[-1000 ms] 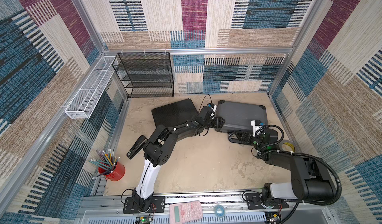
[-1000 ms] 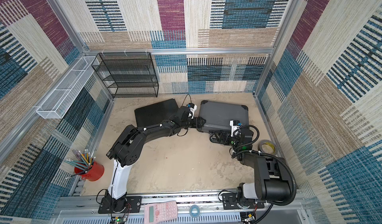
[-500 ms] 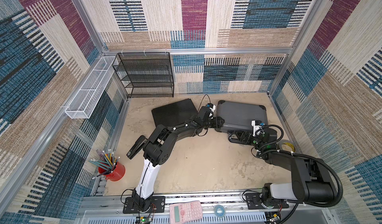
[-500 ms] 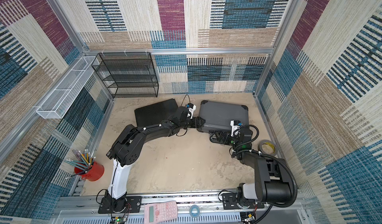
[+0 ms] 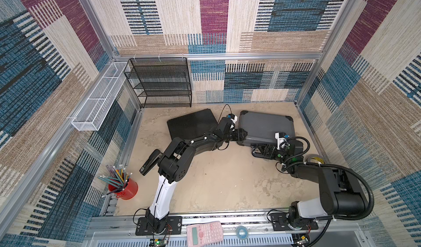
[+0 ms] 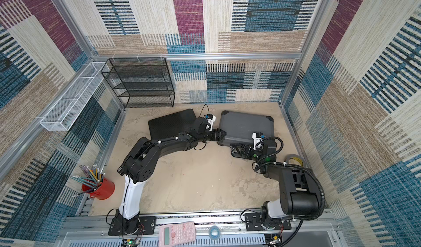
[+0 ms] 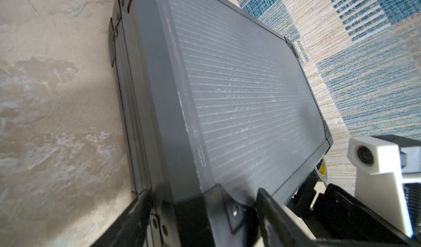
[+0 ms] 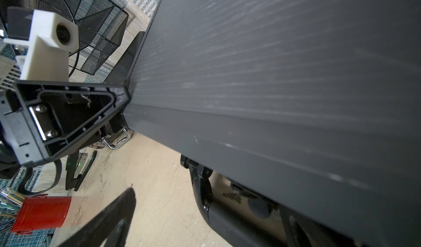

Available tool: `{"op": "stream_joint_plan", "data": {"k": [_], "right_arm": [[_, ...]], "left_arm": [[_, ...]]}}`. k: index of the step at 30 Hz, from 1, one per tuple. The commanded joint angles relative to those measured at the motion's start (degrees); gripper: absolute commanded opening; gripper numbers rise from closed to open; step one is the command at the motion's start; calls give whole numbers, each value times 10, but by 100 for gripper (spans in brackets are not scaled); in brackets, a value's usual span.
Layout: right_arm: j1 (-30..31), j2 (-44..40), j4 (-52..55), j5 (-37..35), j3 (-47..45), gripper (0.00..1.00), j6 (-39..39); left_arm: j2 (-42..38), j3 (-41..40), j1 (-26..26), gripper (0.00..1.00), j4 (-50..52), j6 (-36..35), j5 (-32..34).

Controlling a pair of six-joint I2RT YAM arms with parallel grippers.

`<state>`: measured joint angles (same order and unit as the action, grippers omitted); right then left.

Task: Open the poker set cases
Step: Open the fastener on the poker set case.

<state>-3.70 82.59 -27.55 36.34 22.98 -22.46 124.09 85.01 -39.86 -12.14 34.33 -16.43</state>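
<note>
Bright even light, soft shadows, wrist pics fairly sharp

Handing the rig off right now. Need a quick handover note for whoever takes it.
Left gripper: closing on the grey case at its near corner on the left arm's side.
Right gripper: open, holding nothing, at the grey case's front edge by its handle.
Black case: flat beside the grey one, no gripper on it.
Done: nothing; both lids look shut.
Left: open both cases, probably grey first.
</note>
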Motion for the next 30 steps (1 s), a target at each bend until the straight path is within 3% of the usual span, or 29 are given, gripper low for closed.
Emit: {"op": "stream_joint_plan", "data": {"k": [1, 13, 30], "right_arm": [[5, -7, -38, 15, 5, 100, 18], [10, -51, -6, 49, -12, 96, 39], [9, -105, 64, 25, -28, 94, 45]], "left_arm": [[15, -1, -1, 71, 113, -11, 7], [23, 12, -1, 70, 144, -20, 22], [19, -2, 2, 70, 114, -5, 9]]}}
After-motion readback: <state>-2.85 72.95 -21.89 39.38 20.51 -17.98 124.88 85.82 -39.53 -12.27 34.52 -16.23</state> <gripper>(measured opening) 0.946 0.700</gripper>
